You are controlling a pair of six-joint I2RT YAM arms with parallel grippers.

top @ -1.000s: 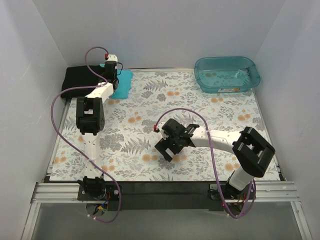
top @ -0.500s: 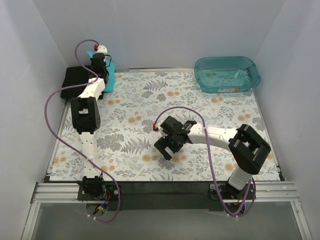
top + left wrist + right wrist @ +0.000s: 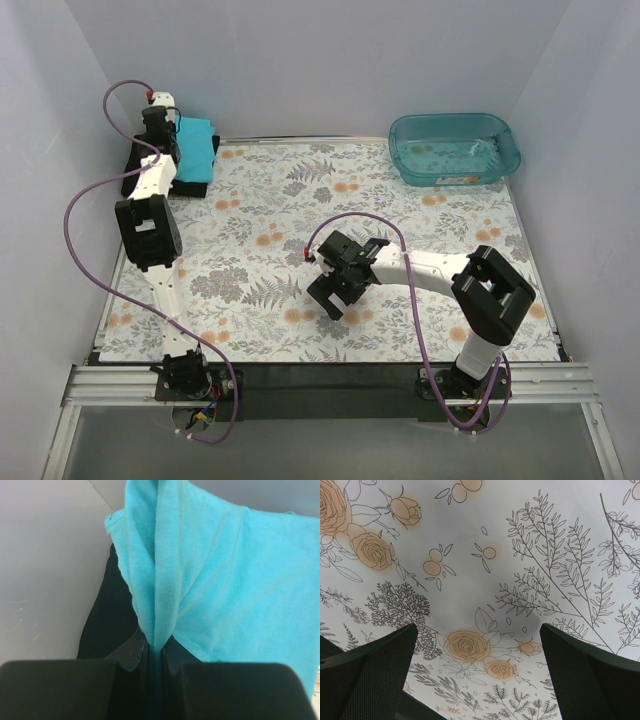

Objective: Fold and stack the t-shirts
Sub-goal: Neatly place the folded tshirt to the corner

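Note:
The turquoise t-shirt is folded and lies over the folded black t-shirt at the table's far left corner. My left gripper is shut on a pinched fold of the turquoise shirt, at the shirt's left edge. The black shirt shows under it in the left wrist view. My right gripper is open and empty, low over the middle of the table; its fingers frame only bare flowered cloth.
A translucent teal plastic tub stands at the far right. The flowered tablecloth covers the table. White walls close in the left, back and right sides, and the left arm reaches close to the left wall.
My left gripper has carried the turquoise shirt leftward from beside the black shirt and now holds it over the black shirt. My right arm has shifted only slightly.

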